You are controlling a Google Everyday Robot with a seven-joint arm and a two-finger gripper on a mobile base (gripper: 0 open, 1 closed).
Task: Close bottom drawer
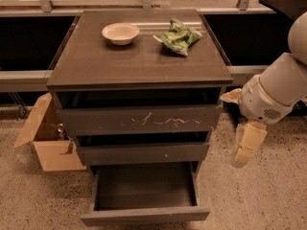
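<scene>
The bottom drawer (145, 215) of the dark grey-brown cabinet is pulled far out, and its inside looks empty. Its plain front panel lies near the lower edge of the view. The middle drawer (144, 153), with a small white speck, and the top drawer (139, 120), with white scratches, each stand slightly out. My gripper (247, 145) hangs from the white arm (273, 92) to the right of the cabinet. It is level with the middle drawer, above and to the right of the bottom drawer, and touches nothing.
A cream bowl (120, 33) and a green snack bag (179, 37) lie on the cabinet top (96, 66). An open cardboard box (45, 143) stands on the speckled floor left of the cabinet. Dark bays and a rail run behind.
</scene>
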